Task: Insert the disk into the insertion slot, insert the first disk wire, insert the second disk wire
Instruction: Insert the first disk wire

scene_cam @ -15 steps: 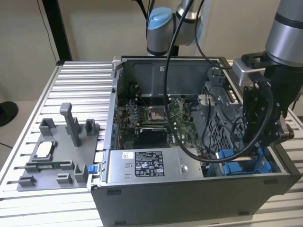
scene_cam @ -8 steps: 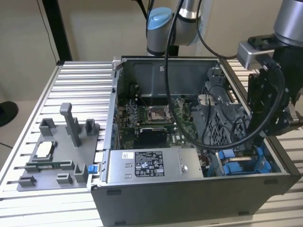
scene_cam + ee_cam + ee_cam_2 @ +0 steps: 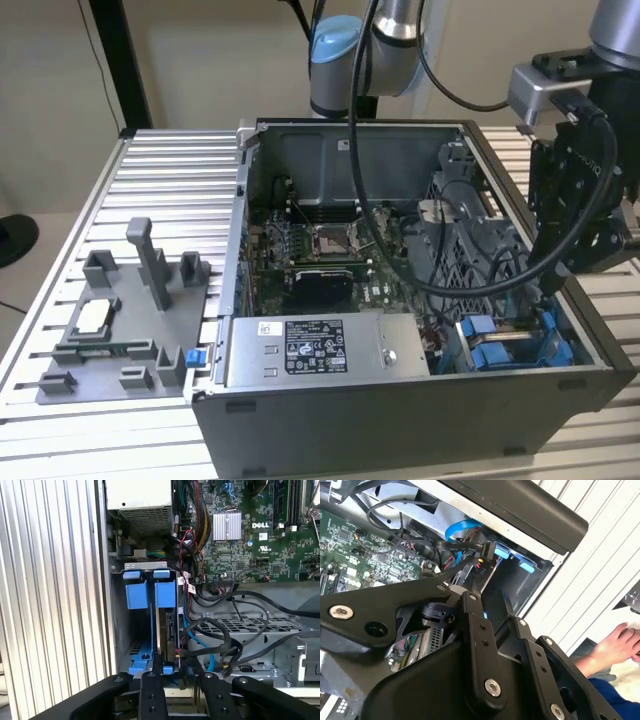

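Gripper: the black linkage gripper (image 3: 175,669) hangs low over the drive bay, in the case corner at the exterior view's right. I cannot tell whether it is clamped on something or slack.
Disk: the dark, flat disk (image 3: 169,630) stands on edge in the bay, directly ahead of the gripper and under one of the two blue plastic tabs (image 3: 165,594). It looks well down and seated to me, which would explain why the gripper is so close in.
Insertion slot: the insertion slot (image 3: 131,630) is the rectangular bay beside the grey perforated sheet-metal cage (image 3: 260,626). The disk takes the side nearest the cables, and the other side is open.
Wires: a bundle of black and light-blue wires (image 3: 220,635) loops over the cage just beside the disk, within easy reach. I cannot tell whether either one is plugged in.
Case: the open dark-grey computer case (image 3: 400,420) sits on the ribbed aluminium table (image 3: 170,170) with its open side up, so the arm can work from above.
Tray: the grey plastic fixture tray (image 3: 100,370) lies well apart from the gripper, at the exterior view's left.
Person: in the second wrist view, a hand (image 3: 617,642) rests outside the case, clear of the arm.
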